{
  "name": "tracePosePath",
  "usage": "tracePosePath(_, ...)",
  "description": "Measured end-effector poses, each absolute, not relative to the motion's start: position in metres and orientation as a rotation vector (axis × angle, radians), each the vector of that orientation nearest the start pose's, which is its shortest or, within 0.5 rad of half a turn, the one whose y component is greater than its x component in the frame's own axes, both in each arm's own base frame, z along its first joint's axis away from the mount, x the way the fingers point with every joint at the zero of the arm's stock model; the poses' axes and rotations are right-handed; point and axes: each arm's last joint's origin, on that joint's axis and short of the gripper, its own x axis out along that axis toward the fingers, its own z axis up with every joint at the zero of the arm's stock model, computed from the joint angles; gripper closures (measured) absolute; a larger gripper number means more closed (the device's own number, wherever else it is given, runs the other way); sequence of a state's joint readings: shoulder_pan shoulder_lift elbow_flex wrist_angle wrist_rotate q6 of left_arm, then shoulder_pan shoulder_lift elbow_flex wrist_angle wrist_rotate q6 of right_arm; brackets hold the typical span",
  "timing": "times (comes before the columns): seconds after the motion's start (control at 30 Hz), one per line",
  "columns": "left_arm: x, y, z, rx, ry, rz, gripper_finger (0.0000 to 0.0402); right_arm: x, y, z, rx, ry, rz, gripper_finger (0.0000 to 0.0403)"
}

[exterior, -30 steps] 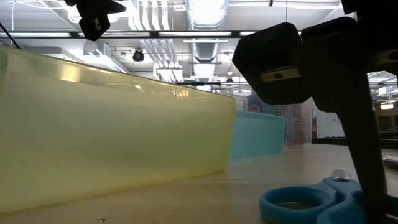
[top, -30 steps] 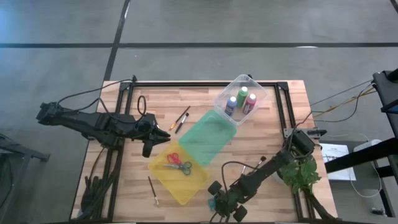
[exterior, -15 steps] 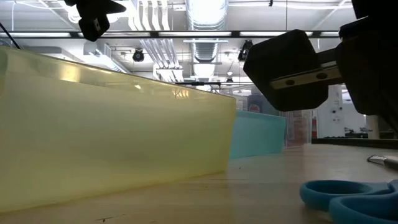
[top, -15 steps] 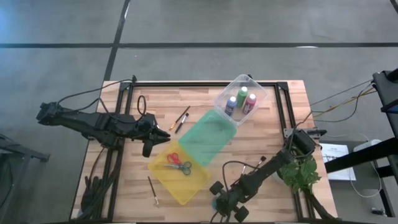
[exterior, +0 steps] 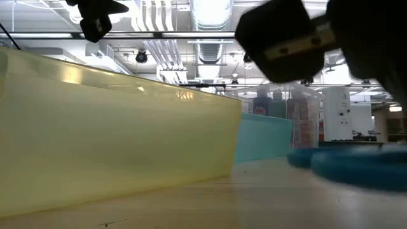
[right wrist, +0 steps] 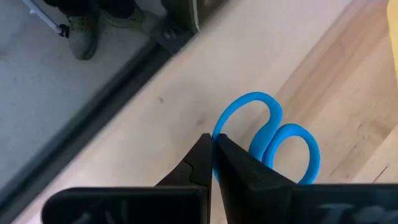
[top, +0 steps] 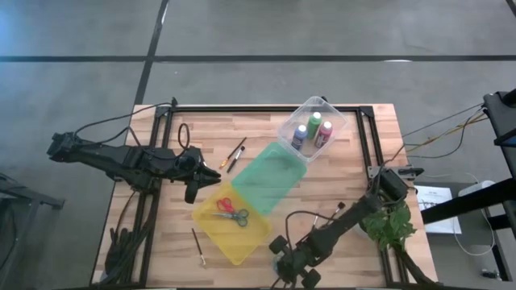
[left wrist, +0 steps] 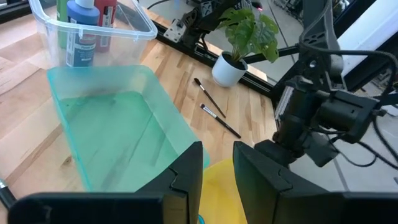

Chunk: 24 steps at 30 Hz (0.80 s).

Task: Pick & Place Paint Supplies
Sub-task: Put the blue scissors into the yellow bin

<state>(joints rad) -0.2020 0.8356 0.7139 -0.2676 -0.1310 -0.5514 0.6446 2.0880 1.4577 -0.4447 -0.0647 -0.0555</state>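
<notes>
My right jaws (right wrist: 213, 163) are pinched on the blue scissors (right wrist: 273, 146), just above the counter (right wrist: 348, 87) near its front edge; the thin grip could slip, dropping them.

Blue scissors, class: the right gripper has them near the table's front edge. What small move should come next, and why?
Probably carry them toward the yellow bin. The right gripper is shut on the blue scissors, which the low view shows lifted off the wood, and that bin already holds the red and grey scissors.

The right gripper (right wrist: 213, 163) has closed on the blue scissors (right wrist: 273, 144), lifting them.
</notes>
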Motion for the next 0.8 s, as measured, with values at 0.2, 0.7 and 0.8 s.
tracePosePath(0.2, 0.180, -0.033, 0.293, -0.480, 0.392, 0.038, 0.0303, 0.343, 0.267, 0.170, -0.382, 1.012, 0.686, 0.0395)
tracePosePath(0.7, 0.180, -0.033, 0.293, -0.484, 0.392, 0.038, 0.0303, 0.388, 0.208, 0.245, -0.176, 0.631, 0.424, 0.0395)
tracePosePath(0.8, 0.180, -0.033, 0.293, -0.485, 0.392, 0.038, 0.0303, 0.402, 0.199, 0.247, -0.099, 0.553, 0.417, 0.0395)
